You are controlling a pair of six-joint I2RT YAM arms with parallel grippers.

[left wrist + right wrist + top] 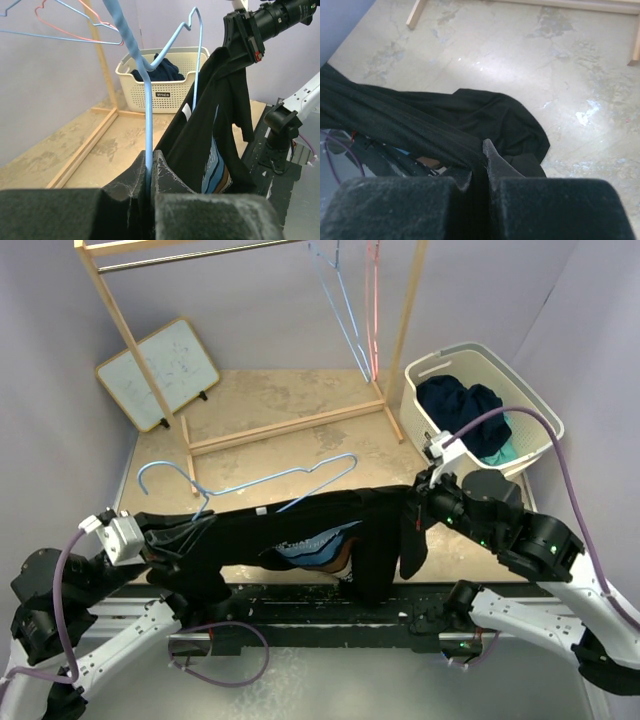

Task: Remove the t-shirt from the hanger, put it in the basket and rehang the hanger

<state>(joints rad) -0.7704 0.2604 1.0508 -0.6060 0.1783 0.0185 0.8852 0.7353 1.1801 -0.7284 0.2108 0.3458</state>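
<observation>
A black t-shirt (380, 540) with a blue and orange print hangs stretched between my two grippers above the table's near edge. A light blue wire hanger (250, 480) lies partly inside it, with its hook and one shoulder showing beyond the cloth. My left gripper (183, 532) is shut on the hanger's wire (148, 150), the shirt (210, 130) draping to its right. My right gripper (425, 502) is shut on a bunched fold of the shirt (445, 120), pinched between its fingertips (492, 155). It also shows in the left wrist view (240, 37).
A wooden clothes rack (290, 425) stands at the back, with blue and red hangers (350, 320) on its rail. A small whiteboard (160, 372) leans at the back left. A white laundry basket (480, 410) with dark clothes stands at the back right.
</observation>
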